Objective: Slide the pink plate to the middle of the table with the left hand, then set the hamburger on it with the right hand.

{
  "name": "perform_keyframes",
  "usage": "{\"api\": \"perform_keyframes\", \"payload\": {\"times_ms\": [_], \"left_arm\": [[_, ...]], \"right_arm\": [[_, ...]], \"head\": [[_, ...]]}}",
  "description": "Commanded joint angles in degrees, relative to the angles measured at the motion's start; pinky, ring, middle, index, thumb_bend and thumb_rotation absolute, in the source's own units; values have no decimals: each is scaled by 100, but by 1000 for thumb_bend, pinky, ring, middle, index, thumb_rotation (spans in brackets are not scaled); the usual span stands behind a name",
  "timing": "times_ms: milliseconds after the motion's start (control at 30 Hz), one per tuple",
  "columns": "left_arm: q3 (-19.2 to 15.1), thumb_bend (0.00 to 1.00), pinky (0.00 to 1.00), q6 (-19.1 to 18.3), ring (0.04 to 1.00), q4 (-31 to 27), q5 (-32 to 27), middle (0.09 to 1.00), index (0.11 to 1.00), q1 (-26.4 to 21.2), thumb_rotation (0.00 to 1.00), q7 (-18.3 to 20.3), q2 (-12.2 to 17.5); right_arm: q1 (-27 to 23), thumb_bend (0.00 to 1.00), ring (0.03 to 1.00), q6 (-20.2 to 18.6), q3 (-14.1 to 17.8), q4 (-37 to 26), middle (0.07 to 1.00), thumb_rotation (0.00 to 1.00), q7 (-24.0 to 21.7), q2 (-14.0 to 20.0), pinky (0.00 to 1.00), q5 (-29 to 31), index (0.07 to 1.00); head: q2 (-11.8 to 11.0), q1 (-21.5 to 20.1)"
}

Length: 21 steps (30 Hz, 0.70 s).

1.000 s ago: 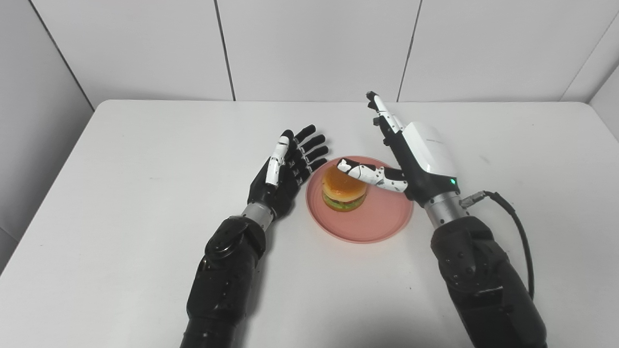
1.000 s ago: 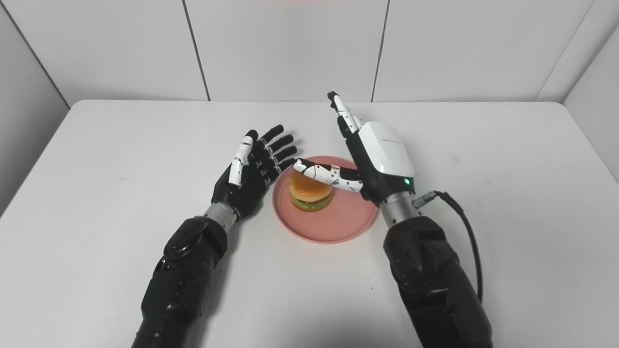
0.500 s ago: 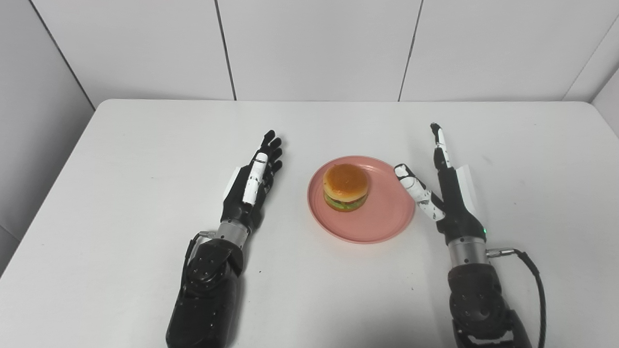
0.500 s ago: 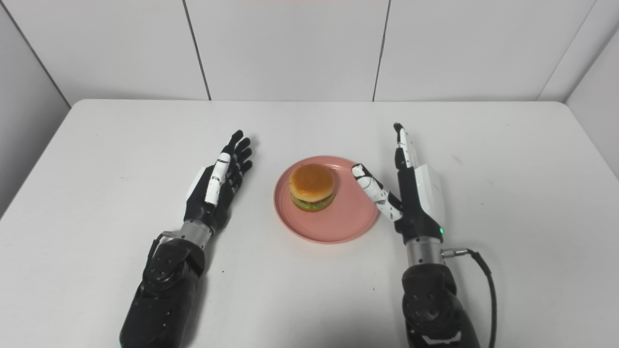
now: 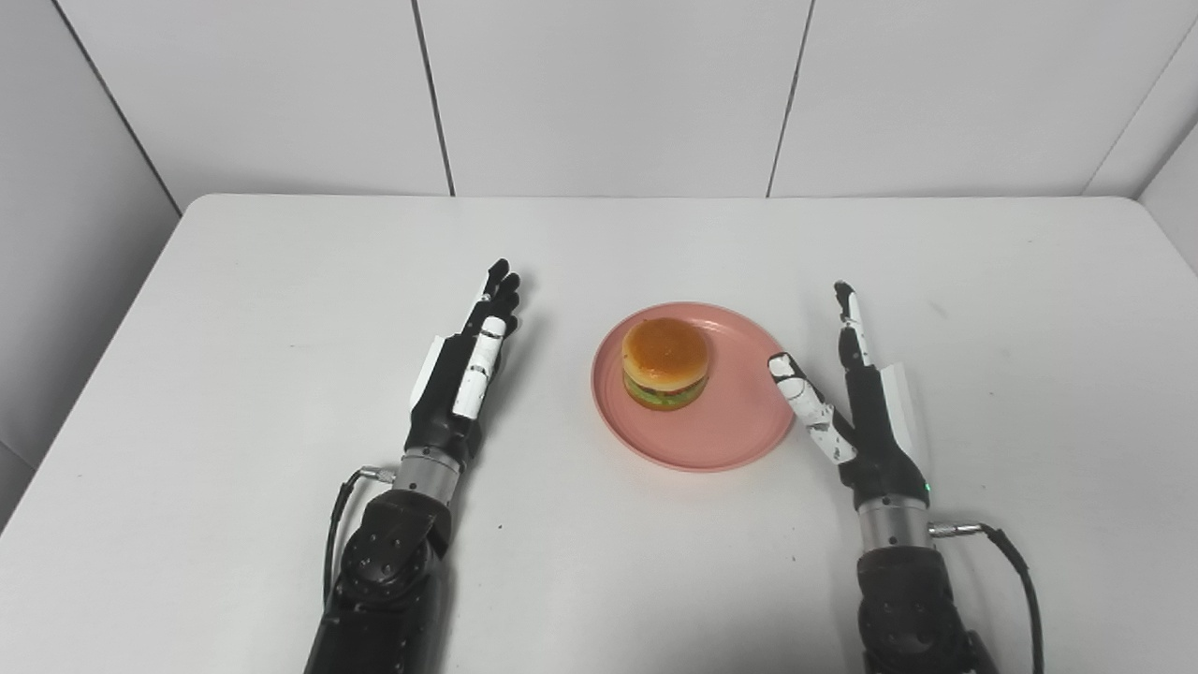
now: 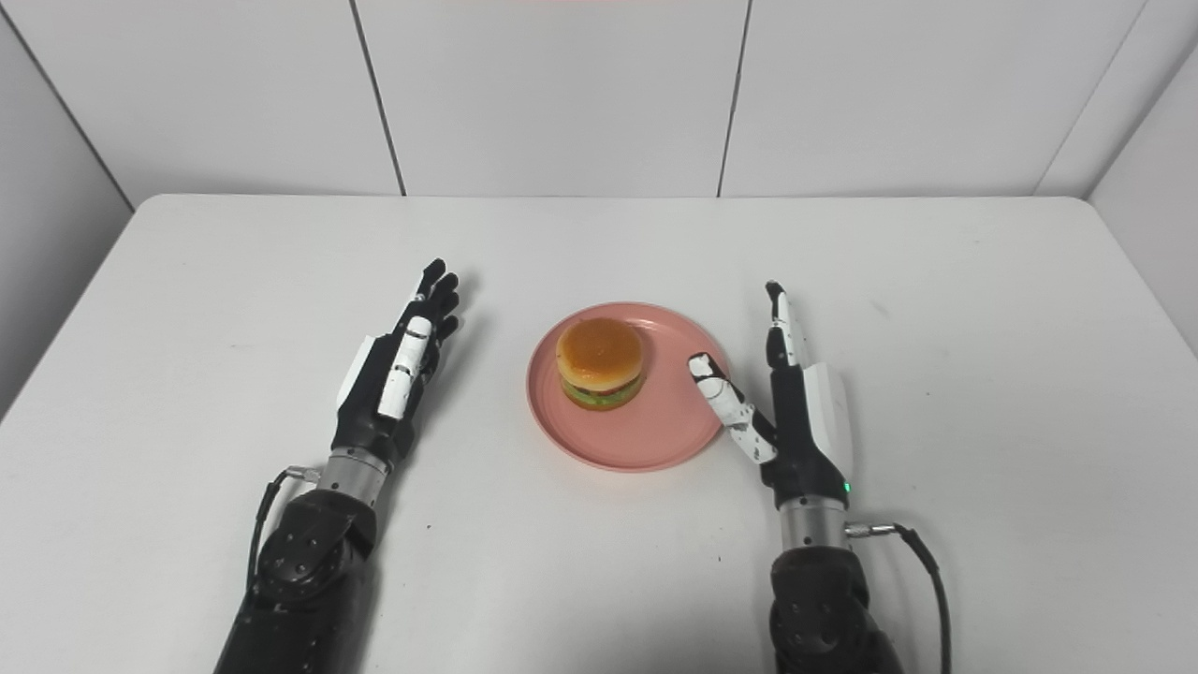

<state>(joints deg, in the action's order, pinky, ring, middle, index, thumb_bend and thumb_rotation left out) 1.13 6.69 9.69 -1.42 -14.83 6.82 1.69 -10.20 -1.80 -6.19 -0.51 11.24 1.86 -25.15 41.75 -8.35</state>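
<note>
Now, left hand (image 5: 465,374): flat and open, holds nothing, on the left, apart from the plate | pink plate (image 5: 739,432): in the middle of the white surface (image 5: 234,309) | hamburger (image 5: 665,362): sits on the plate's far-left part | right hand (image 5: 856,412): open, empty, thumb just beside the plate's right rim.

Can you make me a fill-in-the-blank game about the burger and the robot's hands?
1. The hamburger sits on a plate whose colour is ____.
2. The left hand and the right hand are both ____, holding nothing.
3. The plate lies ____ the two hands.
4. The table is coloured ____.

Missing words: pink; open; between; white
</note>
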Motion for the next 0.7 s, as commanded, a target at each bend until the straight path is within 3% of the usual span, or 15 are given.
{"api": "perform_keyframes", "payload": {"times_ms": [0,167,233,400,433,667], "left_arm": [[27,404,1000,163,1000,90,-40,1000,1000,416,1000,66,76],[94,409,1000,310,1000,135,29,1000,1000,461,1000,120,146],[134,401,1000,345,1000,172,65,1000,1000,459,1000,130,175],[197,398,1000,301,1000,173,120,1000,1000,464,1000,107,189],[214,393,1000,285,1000,175,134,1000,1000,462,1000,106,190],[258,379,1000,296,1000,182,97,1000,1000,464,1000,117,176]], "right_arm": [[-115,600,997,396,38,43,1000,1000,52,-79,980,243,1000],[-179,475,980,656,121,303,996,1000,112,-82,952,490,1000],[-227,397,991,650,180,415,996,1000,97,-80,969,595,997],[-281,336,1000,619,281,530,1000,1000,36,-100,996,824,992],[-293,278,1000,668,297,568,1000,1000,18,-94,995,888,992],[-316,226,992,757,300,661,992,1000,36,-82,965,958,982]], "head": [[25,-13],[25,-13],[25,-13],[74,-4],[74,-4],[91,17]]}}
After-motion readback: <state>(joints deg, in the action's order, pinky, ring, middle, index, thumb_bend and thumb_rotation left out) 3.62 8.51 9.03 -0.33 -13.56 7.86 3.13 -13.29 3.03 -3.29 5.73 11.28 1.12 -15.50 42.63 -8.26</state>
